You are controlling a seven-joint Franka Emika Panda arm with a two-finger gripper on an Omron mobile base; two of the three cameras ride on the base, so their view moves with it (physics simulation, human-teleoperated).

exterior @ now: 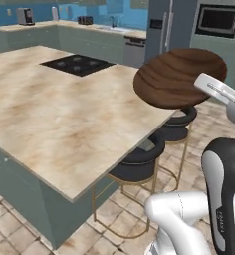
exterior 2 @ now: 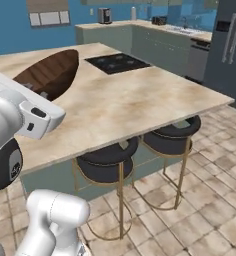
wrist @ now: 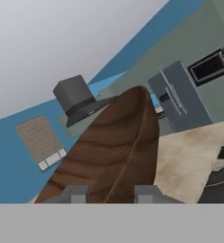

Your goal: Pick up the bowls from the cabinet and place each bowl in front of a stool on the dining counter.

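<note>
A dark brown wooden bowl (exterior: 176, 77) hangs tilted in the air, with my gripper (wrist: 111, 195) shut on its rim. In the left base view it hovers over the near right edge of the dining counter (exterior: 64, 114), above two black stools (exterior: 139, 164) (exterior: 179, 124). From the other side the bowl (exterior 2: 50, 72) sits left of the counter's (exterior 2: 135, 100) middle, just beyond my white hand and gripper (exterior 2: 40, 92). The stools (exterior 2: 107, 160) (exterior 2: 172, 135) stand tucked under the counter's front edge. In the hand view the bowl's (wrist: 114, 152) grained underside rises between my fingertips (wrist: 73, 194).
A black cooktop (exterior: 77, 64) is inset at the far end of the counter. Behind it run a back worktop with a toaster (exterior: 84, 20), a tall fridge (exterior: 164, 25) and a microwave (exterior: 219, 20). Tiled floor (exterior 2: 205, 200) lies around the stools.
</note>
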